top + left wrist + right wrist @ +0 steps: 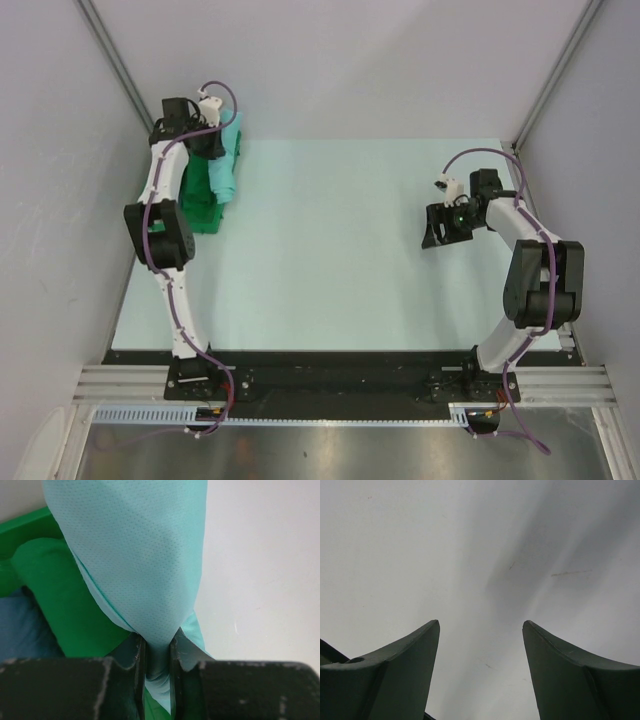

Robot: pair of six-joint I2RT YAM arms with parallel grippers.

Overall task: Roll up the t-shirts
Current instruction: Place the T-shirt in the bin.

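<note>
Mint t-shirt [145, 555]; green tray [205, 215]; pale table [330, 260].

Green plastic tray [203, 215] stands at the far left of the pale flat table [330, 270], beside the left arm. In the tray, seen from the left wrist, a dark green cloth t-shirt [65, 600] lies right of a medium blue cloth t-shirt [20, 627]. A light mint-turquoise cloth t-shirt [145, 555], pinched in the left gripper [156, 652], apparently drapes over the tray's right side. The right gripper [437, 232] is well apart, over the table's right half.

mint t-shirt [145, 555] | bunched, hanging | green t-shirt [65, 600], blue t-shirt [20, 625] beside it
</note>
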